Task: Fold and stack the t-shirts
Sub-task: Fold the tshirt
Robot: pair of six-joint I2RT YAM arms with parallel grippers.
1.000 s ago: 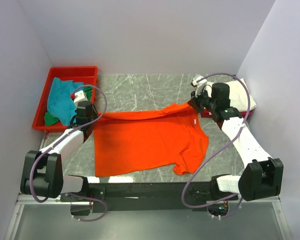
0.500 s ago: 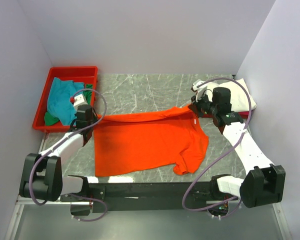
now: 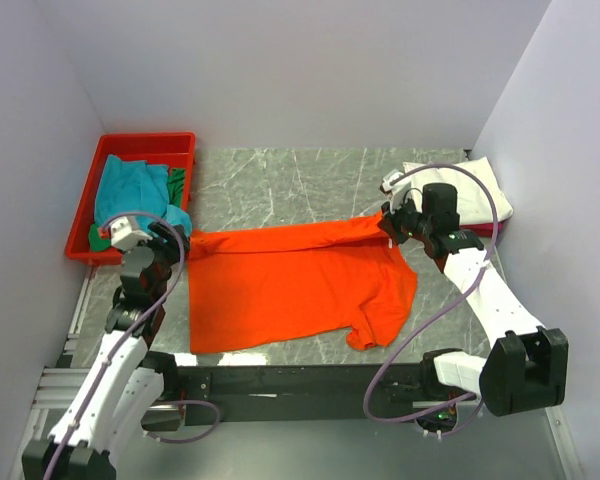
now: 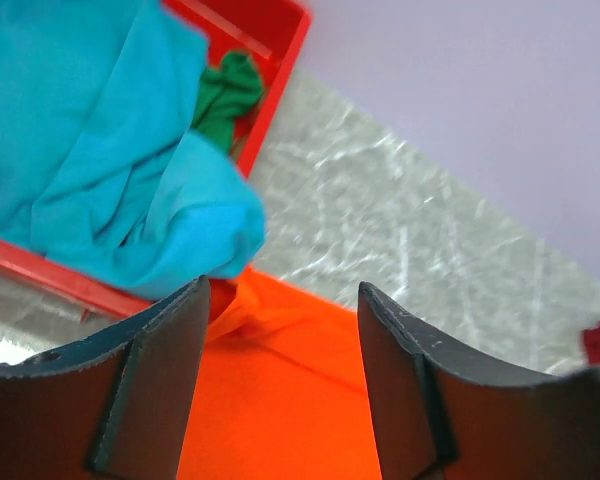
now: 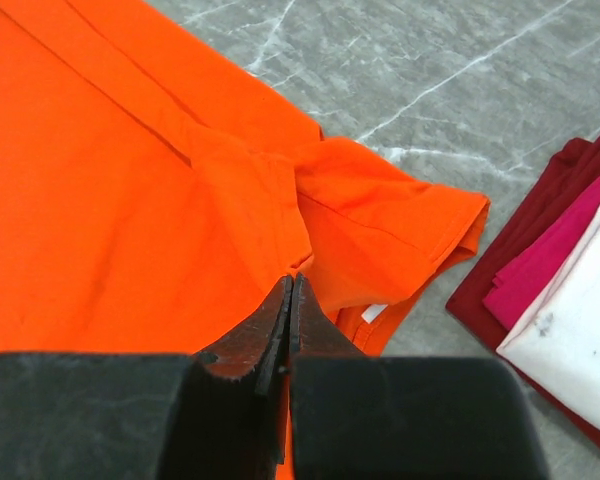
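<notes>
The bright orange t-shirt (image 3: 290, 285) lies spread on the table, with its far edge folded over into a long band. My right gripper (image 3: 388, 222) is shut on that fold at its right end; in the right wrist view the cloth (image 5: 100, 180) rises into the closed tips (image 5: 292, 282). My left gripper (image 3: 168, 240) hangs open well above the shirt's far left corner (image 4: 280, 400), its fingers (image 4: 170, 380) apart with nothing between them. Teal (image 4: 90, 170) and green (image 4: 225, 95) t-shirts fill the tray. White (image 3: 470, 190) and magenta (image 5: 540, 270) t-shirts lie stacked at the far right.
The red plastic tray (image 3: 145, 143) stands at the far left, and the teal cloth spills over its near wall toward the orange corner. The folded stack at the right sits close behind my right gripper. Grey marble table (image 3: 290, 180) shows beyond the shirt. Walls close in on both sides.
My left gripper has opened, let go of the shirt's left corner and drawn back toward the near left. The corner now lies on the table. My right gripper stays shut on the fold.
</notes>
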